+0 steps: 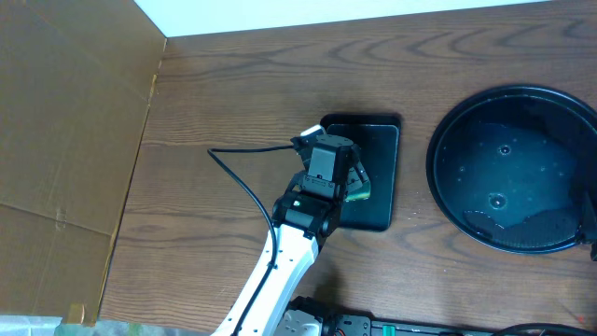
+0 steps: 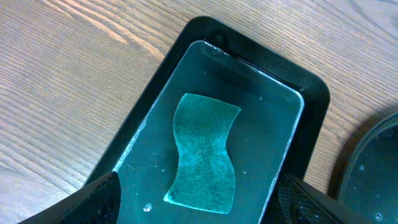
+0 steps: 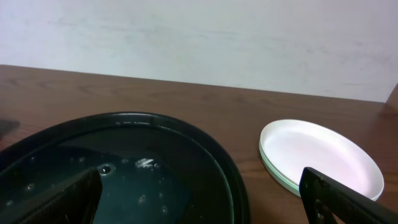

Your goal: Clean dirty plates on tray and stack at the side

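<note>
My left hand point(image 2: 202, 208) hangs spread open above a small rectangular tray point(image 2: 311, 118) of glossy black plastic with rounded corners. The tray holds a shallow film of water. A green sponge point(image 2: 202, 152), rough-surfaced and pinched at the waist, lies flat in the water with neither finger touching it.

My right hand point(image 3: 202, 199) is also spread open and empty, low over the large round tray point(image 1: 532, 131). This tray is black with a raised rim, and its floor carries beads of water and a thin puddle.

The plates point(image 3: 320, 155) are smooth white with pale green edges. They sit stacked on the brown wood-grain worktop point(image 1: 233, 93) near the round tray's rim. I cannot tell how many are stacked, and they fall outside the overhead view.
</note>
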